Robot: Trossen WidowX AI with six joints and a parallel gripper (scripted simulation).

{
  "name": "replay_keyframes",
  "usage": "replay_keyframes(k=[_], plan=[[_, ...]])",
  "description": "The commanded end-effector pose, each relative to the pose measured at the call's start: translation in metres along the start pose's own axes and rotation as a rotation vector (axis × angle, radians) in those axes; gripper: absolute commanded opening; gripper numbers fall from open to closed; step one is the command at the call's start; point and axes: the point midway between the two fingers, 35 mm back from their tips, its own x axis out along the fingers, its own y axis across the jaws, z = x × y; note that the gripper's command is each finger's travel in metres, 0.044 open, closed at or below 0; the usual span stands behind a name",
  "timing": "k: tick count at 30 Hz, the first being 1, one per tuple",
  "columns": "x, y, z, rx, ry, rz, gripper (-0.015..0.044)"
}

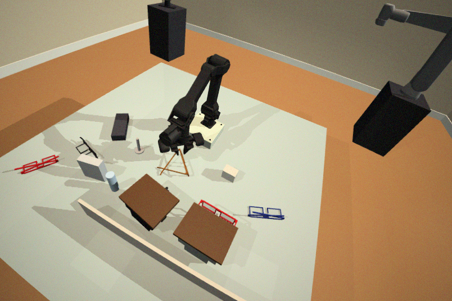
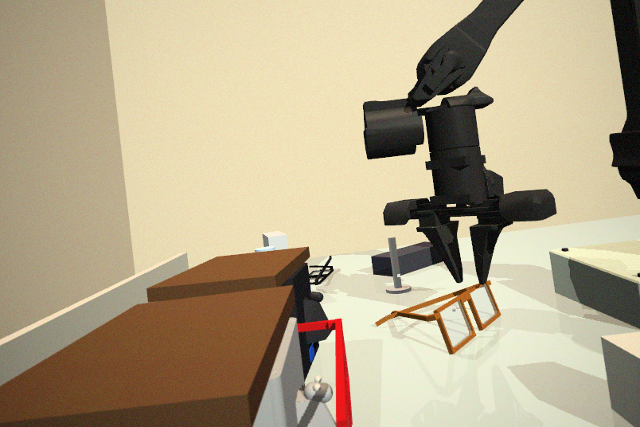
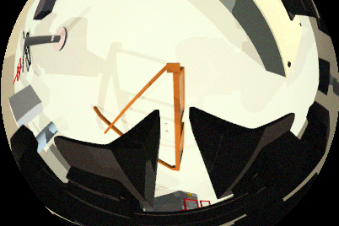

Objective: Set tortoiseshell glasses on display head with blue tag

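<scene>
The tortoiseshell glasses [image 1: 184, 163] [image 2: 469, 295] [image 3: 177, 102] stand on the table with lenses upright and temples pointing left, crossing near their tips. My gripper [image 2: 471, 281] [image 3: 174, 112] is partly open and empty, pointing down just above the front frame, with one fingertip close to its top edge in the exterior view. The dark display head [image 2: 314, 315] [image 1: 149, 199] with the blue tag [image 2: 312, 353] is under the farther brown board [image 2: 229, 269]. Its face is mostly hidden. The other, grey head [image 2: 277, 378] [image 1: 205, 233] is under the nearer board [image 2: 160, 357], with red glasses [image 1: 218, 210] [image 2: 341, 368] at its front.
A pale block [image 1: 229, 172] [image 2: 619, 368] and blue glasses [image 1: 266, 213] are on the table. A post stand [image 1: 138, 145] [image 2: 395, 264], dark box [image 1: 120, 126], white box [image 1: 90, 167] and blue cylinder [image 1: 111, 180] stand toward the left. A low wall [image 1: 150, 246] runs behind the heads.
</scene>
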Motion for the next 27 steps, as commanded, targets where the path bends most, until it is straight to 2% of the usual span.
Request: replay_keyframes(k=[1, 14, 27], plan=[[0.009, -0.003, 0.001, 0.007, -0.005, -0.012, 0.0120], [0.030, -0.006, 0.003, 0.007, -0.006, -0.012, 0.0120], [0.031, -0.002, 0.003, 0.007, -0.006, -0.012, 0.0120]])
